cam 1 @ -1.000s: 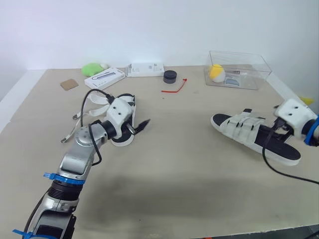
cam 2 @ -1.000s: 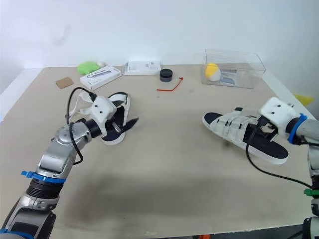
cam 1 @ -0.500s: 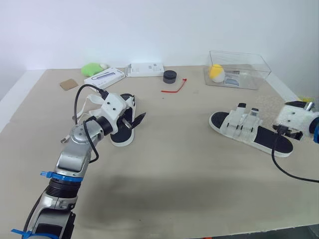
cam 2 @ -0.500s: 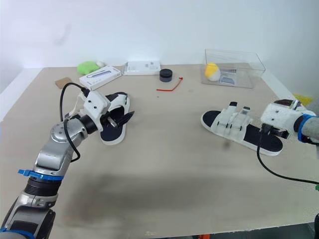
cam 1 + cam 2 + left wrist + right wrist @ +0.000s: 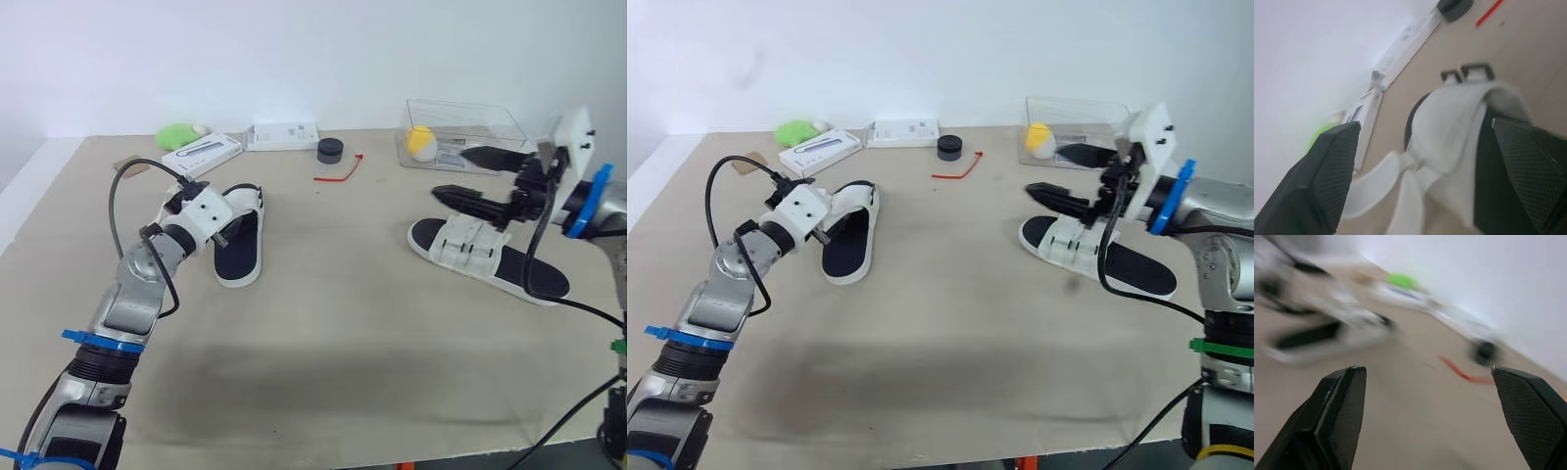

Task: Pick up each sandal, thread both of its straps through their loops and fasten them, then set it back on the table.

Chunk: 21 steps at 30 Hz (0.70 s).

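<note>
The left pincer (image 5: pixel 1425 125) is standing wide open, its two black mesh-textured fingers (image 5: pixel 1327 171) flanking the white straps (image 5: pixel 1449 122) of the left sandal (image 5: pixel 238 245) without closing on them. That sandal is lying sole-down on the table (image 5: pixel 343 323), just beside this pincer. The right pincer (image 5: pixel 448 169) is also gaping, empty, and hanging above the strap end of the right sandal (image 5: pixel 509 269), which is resting flat on the table's right side, well apart from the first. The step in hand appears to be the pick-up of the left sandal. To do it well, the fingers should close on the firm sole edge rather than on the limp webbing, leaving the strap tips free for the other arm. The straps are looking like soft, flat woven bands, slack and curling. The two loops (image 5: pixel 1469 72) are showing as small dark rectangular rings, seemingly rigid. The footbed is reading dark and smooth, the sole rim white and rounded. Whether the right sandal's straps are fastened cannot be told.
</note>
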Available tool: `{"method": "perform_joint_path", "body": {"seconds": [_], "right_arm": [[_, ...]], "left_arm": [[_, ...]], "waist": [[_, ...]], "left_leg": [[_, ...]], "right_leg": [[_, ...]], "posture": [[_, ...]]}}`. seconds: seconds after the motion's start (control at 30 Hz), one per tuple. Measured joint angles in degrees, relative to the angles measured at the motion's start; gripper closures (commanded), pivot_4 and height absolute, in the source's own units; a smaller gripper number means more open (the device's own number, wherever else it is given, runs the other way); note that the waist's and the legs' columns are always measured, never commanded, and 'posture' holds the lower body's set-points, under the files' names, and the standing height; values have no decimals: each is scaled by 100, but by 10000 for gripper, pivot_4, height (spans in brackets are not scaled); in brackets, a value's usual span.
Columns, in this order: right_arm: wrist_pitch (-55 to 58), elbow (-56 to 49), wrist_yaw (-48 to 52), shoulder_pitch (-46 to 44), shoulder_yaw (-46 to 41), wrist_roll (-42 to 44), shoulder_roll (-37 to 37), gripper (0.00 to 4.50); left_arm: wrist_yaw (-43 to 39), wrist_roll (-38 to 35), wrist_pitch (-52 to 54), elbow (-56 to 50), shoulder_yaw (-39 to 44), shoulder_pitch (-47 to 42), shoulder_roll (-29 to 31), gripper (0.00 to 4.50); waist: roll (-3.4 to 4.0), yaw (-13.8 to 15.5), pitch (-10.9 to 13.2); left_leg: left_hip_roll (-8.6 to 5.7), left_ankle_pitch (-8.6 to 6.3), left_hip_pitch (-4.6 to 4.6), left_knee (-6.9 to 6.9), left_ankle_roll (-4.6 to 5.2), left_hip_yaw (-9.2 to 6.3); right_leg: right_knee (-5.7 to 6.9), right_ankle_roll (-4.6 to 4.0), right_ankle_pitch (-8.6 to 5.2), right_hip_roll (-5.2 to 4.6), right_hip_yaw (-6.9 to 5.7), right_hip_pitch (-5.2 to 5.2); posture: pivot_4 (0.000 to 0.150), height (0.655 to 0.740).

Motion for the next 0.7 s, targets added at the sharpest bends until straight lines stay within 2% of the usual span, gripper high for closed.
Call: {"method": "perform_joint_path", "body": {"seconds": [0.17, 0.33, 0.67, 0.7], "right_arm": [[491, -392, -8, -260, 172, 342, 167, 1013], [377, -294, 53, -303, 557, 107, 383, 1013], [236, -207, 50, -303, 616, -131, 496, 1013], [235, -207, 42, -303, 617, -143, 506, 0]], "left_arm": [[32, 287, -10, 253, -215, -34, -39, 0], [126, 677, -159, 828, -559, -372, -130, 0], [461, 1064, -537, 1729, -808, -978, -410, 0], [487, 1075, -602, 1858, -815, -1039, -418, 5247]], "waist": [[-3, 44, -1], [-4, 45, 0], [-5, 41, 0], [-5, 40, 0]], "left_leg": [[-6, -4, -17, 1, 7, -1], [-7, -4, -29, 2, 7, -1], [-7, -5, -32, 2, 8, 1], [-7, -5, -32, 2, 8, 2]], "right_leg": [[-4, -22, 12, -6, -5, -11], [-4, -23, 13, -4, -7, -23], [-1, -24, 14, 2, -5, -32], [-1, -24, 14, 2, -5, -33]], "posture": [[1500, 7400], [1500, 7400], [1500, 7400], [1500, 7400]]}}
